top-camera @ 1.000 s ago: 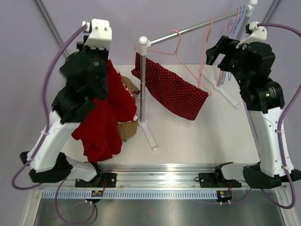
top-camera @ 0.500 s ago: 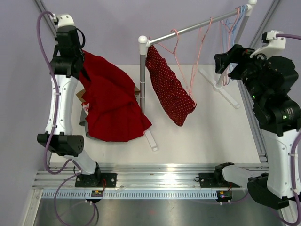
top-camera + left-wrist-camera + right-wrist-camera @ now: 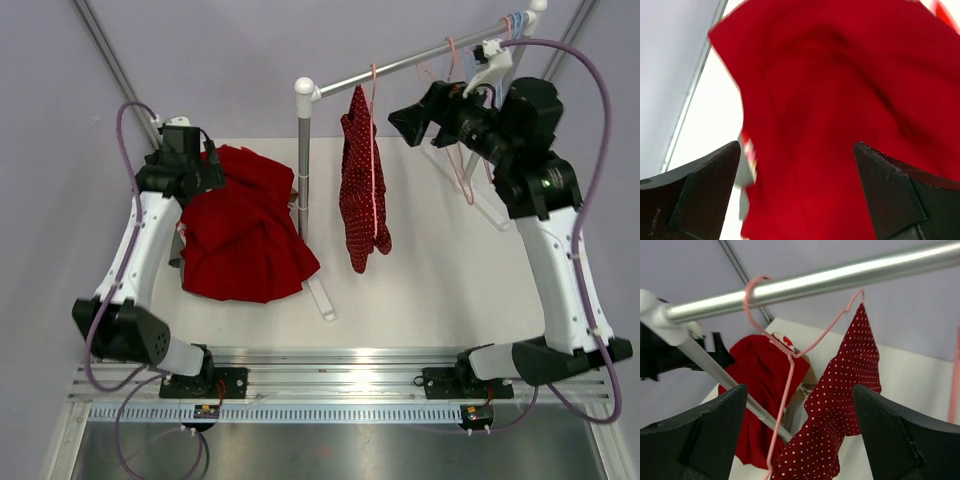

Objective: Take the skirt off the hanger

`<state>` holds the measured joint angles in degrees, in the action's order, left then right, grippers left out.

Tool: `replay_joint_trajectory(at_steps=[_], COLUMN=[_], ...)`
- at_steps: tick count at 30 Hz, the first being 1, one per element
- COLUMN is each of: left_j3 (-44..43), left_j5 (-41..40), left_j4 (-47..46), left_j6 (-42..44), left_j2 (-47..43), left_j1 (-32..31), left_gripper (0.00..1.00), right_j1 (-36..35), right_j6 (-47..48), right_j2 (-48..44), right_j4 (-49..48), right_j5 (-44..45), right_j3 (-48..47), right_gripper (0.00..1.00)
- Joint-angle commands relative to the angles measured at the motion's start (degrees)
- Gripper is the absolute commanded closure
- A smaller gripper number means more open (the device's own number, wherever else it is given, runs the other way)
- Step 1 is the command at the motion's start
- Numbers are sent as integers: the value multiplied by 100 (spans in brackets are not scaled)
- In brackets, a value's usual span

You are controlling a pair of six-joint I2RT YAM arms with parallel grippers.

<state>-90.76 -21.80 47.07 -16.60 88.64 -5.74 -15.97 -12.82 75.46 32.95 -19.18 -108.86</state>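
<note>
Left gripper: jaws spread wide with nothing between them; it hangs just above the red garment.
Change at left gripper: a second ago it was clamped on that garment and carrying it in the air; now it has let go.
Red garment: lies crumpled on the left part of the worktop, beside the stand post, free of any hanger.
Right gripper: jaws wide and empty, raised to the height of the rail, facing the pink hanger and not touching it.
Change at right gripper: it has come in from the far right toward the rail.
Dotted skirt: on the pink hanger, which hooks over the rail near the post; the skirt hangs straight down, above the worktop.
Change at dotted skirt: half a second ago it was swinging out at a slant; now it is nearly straight down, still swinging.
Other hangers: bare ones at the right end of the rail.
Meaning for the task: one garment appears dealt with; the dotted skirt is not yet off its hanger, and both grippers are free to take it.
</note>
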Motion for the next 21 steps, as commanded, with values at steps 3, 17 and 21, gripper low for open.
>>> replay_joint_trajectory(at_steps=[3, 17, 21], left_j3=[1119, 2897, 3011], left_j5=[203, 475, 598], left_j4=[-523, -541, -585], left_j6=[-431, -810, -880], left_j2=[-2215, -3801, -3889], left_j1=[-462, -666, -674], left_gripper=[1, 1, 1], right_j1=[-424, -996, -1145], right_j6=[-28, -335, -502], right_j2=[671, 847, 839], right_j4=[-96, -509, -684], right_j5=[-184, 494, 468], right_j3=[-224, 479, 655], right_gripper=[8, 45, 60])
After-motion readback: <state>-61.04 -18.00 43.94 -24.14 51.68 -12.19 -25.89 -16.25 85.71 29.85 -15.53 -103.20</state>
